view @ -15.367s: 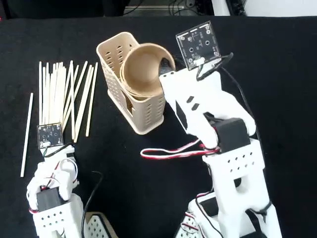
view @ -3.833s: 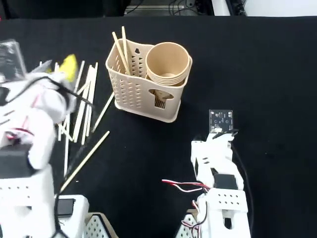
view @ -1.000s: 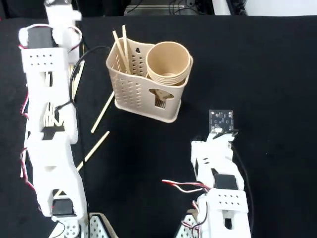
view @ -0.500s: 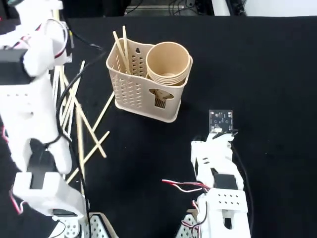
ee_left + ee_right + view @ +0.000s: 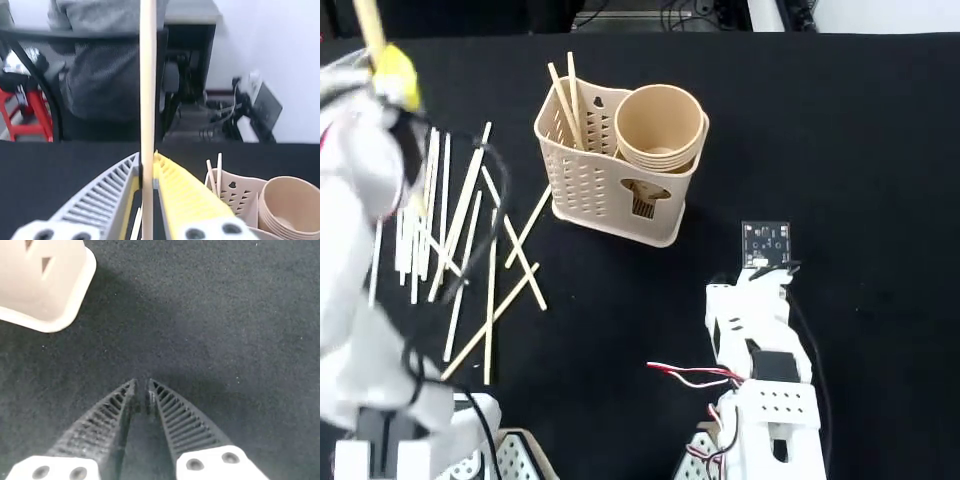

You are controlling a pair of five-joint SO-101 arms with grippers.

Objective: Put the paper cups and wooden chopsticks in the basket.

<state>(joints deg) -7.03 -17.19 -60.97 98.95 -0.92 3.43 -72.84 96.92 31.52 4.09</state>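
The left hand, raised well off to one side of the basket, clamps a single wooden chopstick that juts far past its tips. The paper cups and two chopsticks already stand in the basket, with loose chopsticks scattered on the counter beside it. With so much length overhanging, the stick could pivot or slip and hit the basket's rim or the cups, missing the narrow compartment. The right hand, pinched shut on nothing, sits near the basket's foot.
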